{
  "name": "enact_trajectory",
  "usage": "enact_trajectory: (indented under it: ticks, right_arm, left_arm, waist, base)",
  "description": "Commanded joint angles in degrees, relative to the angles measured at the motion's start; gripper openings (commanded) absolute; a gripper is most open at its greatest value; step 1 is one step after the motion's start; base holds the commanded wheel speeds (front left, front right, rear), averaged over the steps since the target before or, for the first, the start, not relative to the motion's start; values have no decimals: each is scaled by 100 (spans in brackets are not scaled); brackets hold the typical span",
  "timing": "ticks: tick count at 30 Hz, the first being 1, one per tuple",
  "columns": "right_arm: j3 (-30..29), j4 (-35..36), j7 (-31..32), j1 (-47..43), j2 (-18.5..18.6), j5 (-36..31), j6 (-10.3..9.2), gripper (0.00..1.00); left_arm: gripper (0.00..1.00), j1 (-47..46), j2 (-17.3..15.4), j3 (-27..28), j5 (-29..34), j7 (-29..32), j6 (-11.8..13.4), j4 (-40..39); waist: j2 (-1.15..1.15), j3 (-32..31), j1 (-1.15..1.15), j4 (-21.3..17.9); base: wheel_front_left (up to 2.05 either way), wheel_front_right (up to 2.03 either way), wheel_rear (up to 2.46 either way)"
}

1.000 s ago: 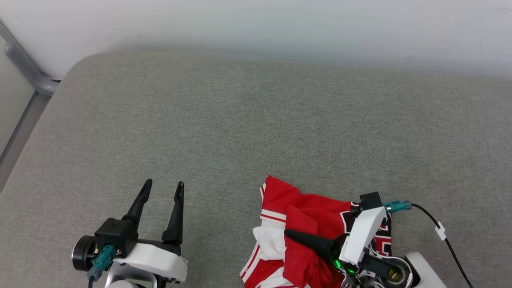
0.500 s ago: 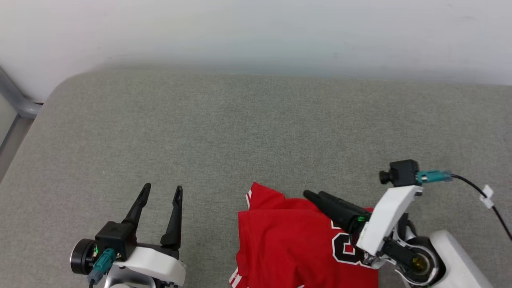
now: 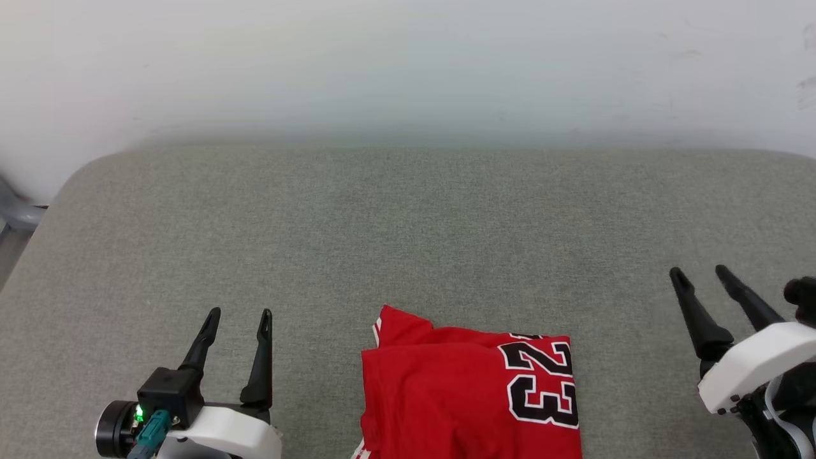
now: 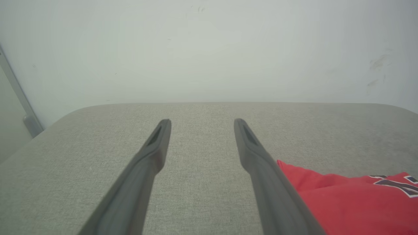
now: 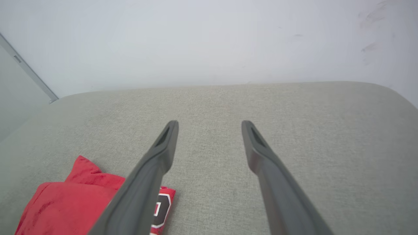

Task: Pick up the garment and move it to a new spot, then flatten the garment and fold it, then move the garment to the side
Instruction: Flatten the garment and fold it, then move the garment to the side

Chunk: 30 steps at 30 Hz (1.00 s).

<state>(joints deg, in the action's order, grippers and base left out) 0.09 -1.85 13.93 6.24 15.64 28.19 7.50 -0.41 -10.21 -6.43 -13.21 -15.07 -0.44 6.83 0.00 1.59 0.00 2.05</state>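
The garment (image 3: pixel 468 392), a red jersey with a black white-outlined "23", lies folded into a flat rectangle at the bottom centre of the grey cushion (image 3: pixel 408 229), running off the head view's lower edge. My left gripper (image 3: pixel 239 313) stands open to its left, apart from it, nothing between its fingers. Over at the right, my right gripper (image 3: pixel 699 273) is open too, well clear of the cloth. The left wrist view has the garment (image 4: pixel 352 202) at lower right, beside the gripper (image 4: pixel 201 121). In the right wrist view the garment (image 5: pixel 72 202) lies lower left of the gripper (image 5: pixel 209 123).
A pale wall (image 3: pixel 408 64) runs along the far edge of the cushion. A grey metal frame (image 3: pixel 16 217) stands past the cushion's left corner. Bare cushion stretches beyond and to both sides of the jersey.
My right gripper let go of the garment, opened and drew back to the right. The jersey went from a crumpled heap to a flat folded rectangle. The head camera has tilted, shifting the whole picture.
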Motion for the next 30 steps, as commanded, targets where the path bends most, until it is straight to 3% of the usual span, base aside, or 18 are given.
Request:
enact_trajectory:
  ticks: [1,5,15,30]
  right_arm:
    - [-138,151,-104,-122,-128,-182,-3,100]
    - [-478,651,-561,-499,-412,-970,-2,100]
    - [-368,1163,-1438,-1498,-868,-1696,-3,100]
    - [-455,1217,-1302,-1752,-1127,-1735,-3,100]
  left_arm:
    - [100,63,-21,25,38,-12,40,-27]
    - [100,134,-36,39,44,-12,82,-55]
    - [100,330,12,28,99,-12,132,-48]
    - [100,392,45,17,134,-12,115,88]
  waist:
    - [0,-44,0,-30]
    - [0,-147,0,-62]
    - [0,-309,0,-54]
    - [0,-406,0,-126]
  base:
    - [0,0,0]
    - [0,0,0]
    - [0,0,0]
    - [0,0,0]
